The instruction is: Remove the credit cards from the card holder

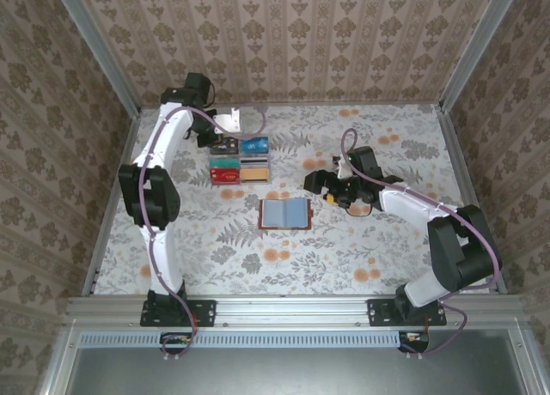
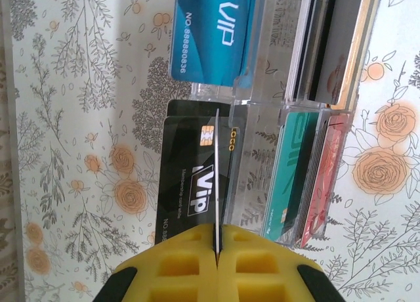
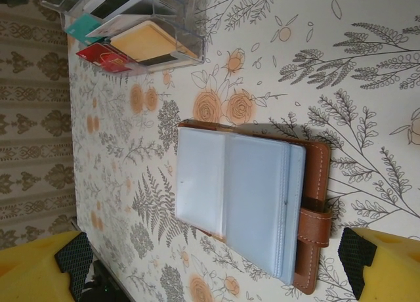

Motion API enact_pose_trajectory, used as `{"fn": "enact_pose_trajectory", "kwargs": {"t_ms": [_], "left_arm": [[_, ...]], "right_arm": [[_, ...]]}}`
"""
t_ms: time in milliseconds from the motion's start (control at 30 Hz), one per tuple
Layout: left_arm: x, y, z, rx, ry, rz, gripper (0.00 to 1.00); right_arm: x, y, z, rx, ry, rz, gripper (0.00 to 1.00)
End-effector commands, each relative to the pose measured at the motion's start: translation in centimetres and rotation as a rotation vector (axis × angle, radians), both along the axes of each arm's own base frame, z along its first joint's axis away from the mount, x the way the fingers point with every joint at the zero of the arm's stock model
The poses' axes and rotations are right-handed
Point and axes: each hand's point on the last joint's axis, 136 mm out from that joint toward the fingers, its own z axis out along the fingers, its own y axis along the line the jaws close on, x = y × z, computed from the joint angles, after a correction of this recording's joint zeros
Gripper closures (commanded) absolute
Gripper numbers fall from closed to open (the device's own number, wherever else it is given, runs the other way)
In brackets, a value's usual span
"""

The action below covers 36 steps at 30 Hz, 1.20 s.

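The job looks almost finished. The wallet (image 1: 284, 213) lies open on the table (image 1: 387, 258), near the middle and close to the clear tray (image 1: 241, 161) that sits behind it to the left. Its blue-grey pockets look flat and empty. The credit cards (image 2: 295, 164) are sorted into the tray's four compartments.

The left gripper (image 2: 216, 249) is clenched on one thin card (image 2: 216, 177), held on edge over the tray's far-left compartment, where a black card (image 2: 187, 184) already lies. By my reading, dropping this card is the main thing left, plus a check that no pocket hides another.

The right gripper (image 3: 215, 266) is released, with its fingers wide apart and nothing between them. It hangs just right of the wallet, facing it.

The overhead view gives the layout: tray, wallet and both arms at once. It is too coarse to show the pinched card or the state of the pockets.

The left wrist view shows the grip clearly, with the card's edge caught between the yellow pads (image 2: 177, 266). It also shows a blue card (image 2: 210, 36) and the green and red stacks standing in their slots, but not the wallet.

The right wrist view shows the wallet close up, with its bare sleeves, brown cover and strap. Whether a card sits deep between the sleeves cannot be told.
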Motion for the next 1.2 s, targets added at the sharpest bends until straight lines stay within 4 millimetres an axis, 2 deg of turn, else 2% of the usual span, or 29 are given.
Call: {"fn": "enact_pose_trajectory", "kwargs": {"t_ms": [0,367,633,767,1000,1167], "left_arm": [[-0.5,0.3,-0.9,0.056,0.039,-0.064,1.0],[0.2,0.3,-1.3,0.1,0.06,-0.124,1.0],[0.6,0.7,-1.8,0.134,0.06,-0.108,1.0],[0.7,0.0,-1.7,0.103,0.053,-0.108,1.0],[0.8,0.4,-3.0,0.135,0.073,-0.105,1.0],[0.9,0.1,-3.2,0.121,0.071,-0.105,0.9]], "right_arm": [[0.5,0.1,0.8,-0.007,-0.004,-0.016,0.0],[-0.4,0.6,2.7,-0.045,-0.078,0.032,0.0],[-0.4,0.6,2.4,-0.044,-0.067,0.031,0.0],[-0.3,0.7,2.3,-0.046,-0.058,0.031,0.0],[-0.6,0.6,2.2,-0.05,-0.053,0.025,0.0],[-0.5,0.6,2.1,-0.05,-0.048,0.025,0.0]]}}
